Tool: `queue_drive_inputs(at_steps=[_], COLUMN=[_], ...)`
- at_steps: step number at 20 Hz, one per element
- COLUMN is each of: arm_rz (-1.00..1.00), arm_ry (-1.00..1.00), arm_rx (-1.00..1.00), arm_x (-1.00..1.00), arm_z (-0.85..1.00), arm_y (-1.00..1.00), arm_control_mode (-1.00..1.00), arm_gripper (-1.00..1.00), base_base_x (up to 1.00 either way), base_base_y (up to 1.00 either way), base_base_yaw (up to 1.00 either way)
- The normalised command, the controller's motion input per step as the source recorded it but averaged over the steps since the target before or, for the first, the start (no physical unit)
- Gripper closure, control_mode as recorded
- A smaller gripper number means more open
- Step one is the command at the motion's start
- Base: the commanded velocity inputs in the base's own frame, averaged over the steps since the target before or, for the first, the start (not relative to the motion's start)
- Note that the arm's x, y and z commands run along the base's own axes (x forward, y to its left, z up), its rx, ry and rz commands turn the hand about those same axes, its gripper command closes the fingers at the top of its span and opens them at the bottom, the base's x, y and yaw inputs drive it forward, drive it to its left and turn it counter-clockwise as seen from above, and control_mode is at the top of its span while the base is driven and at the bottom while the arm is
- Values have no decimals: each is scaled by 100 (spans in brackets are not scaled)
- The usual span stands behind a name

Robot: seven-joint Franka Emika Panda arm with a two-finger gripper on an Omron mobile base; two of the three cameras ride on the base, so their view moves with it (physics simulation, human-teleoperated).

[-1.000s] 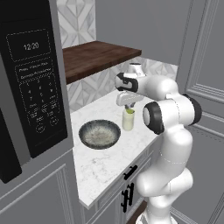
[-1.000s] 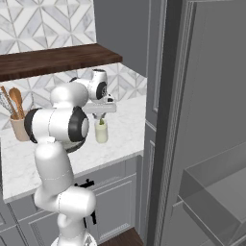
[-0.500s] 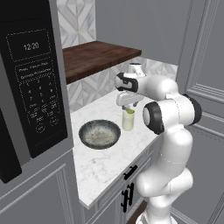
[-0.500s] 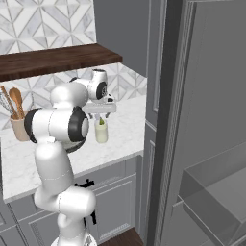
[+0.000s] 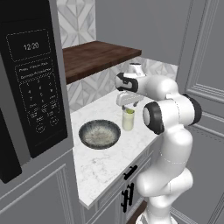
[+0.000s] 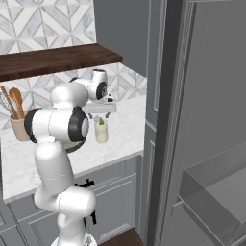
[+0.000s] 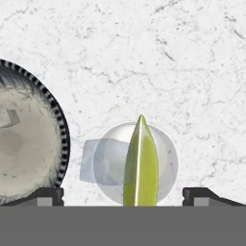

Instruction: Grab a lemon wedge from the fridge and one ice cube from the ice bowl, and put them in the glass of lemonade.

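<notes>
While you look down through the hand view, your pincer (image 7: 123, 196) hangs straight above the glass of lemonade (image 7: 163, 158), with its two dark fingertips (image 7: 48, 196) spread wide to either side of the round rim and gripping nothing. Between them the lemon wedge (image 7: 140, 166) stands on edge across the glass mouth, a thin yellow-green sliver; you cannot tell whether it is resting in the glass or only above it. A pale translucent square, apparently an ice cube (image 7: 98, 162), overlaps the side of the glass toward the ice bowl (image 7: 29, 153). That bowl sits just beside the glass on the white marble surface (image 7: 144, 57), and a small pale cube (image 7: 8, 117) lies inside it.

From the left base view, you see the pincer (image 5: 127, 105) poised directly over the glass of lemonade (image 5: 127, 120), a green tip showing at the rim, with the ice bowl (image 5: 99, 133) near it on the surface (image 5: 100, 164). A black microwave (image 5: 30, 87) stands at the left, beside a dark wooden shelf (image 5: 98, 57).

From the right base view, the glass (image 6: 101, 131) stands below the pincer (image 6: 102, 114), the fridge (image 6: 206, 120) stands open at the right with pale shelves showing, and a utensil holder (image 6: 18, 126) sits at the far left.
</notes>
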Motion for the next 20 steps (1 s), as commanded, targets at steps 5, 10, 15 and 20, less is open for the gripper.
queue_drive_inputs(at_steps=[5, 10, 15, 20], arm_rz=[0, 0, 0, 0], arm_ry=[0, -6, -10, -13], arm_rx=[0, 6, 12, 12], arm_x=[-4, -16, -7, -9], arm_z=[3, 19, 28, 26], arm_y=[0, 0, -13, -12], arm_control_mode=[-100, -100, -100, -100], arm_gripper=[-100, -100, -100, -100], base_base_x=[0, 0, 0, 0], base_base_y=[0, 0, 0, 0], base_base_yaw=[0, 0, 0, 0])
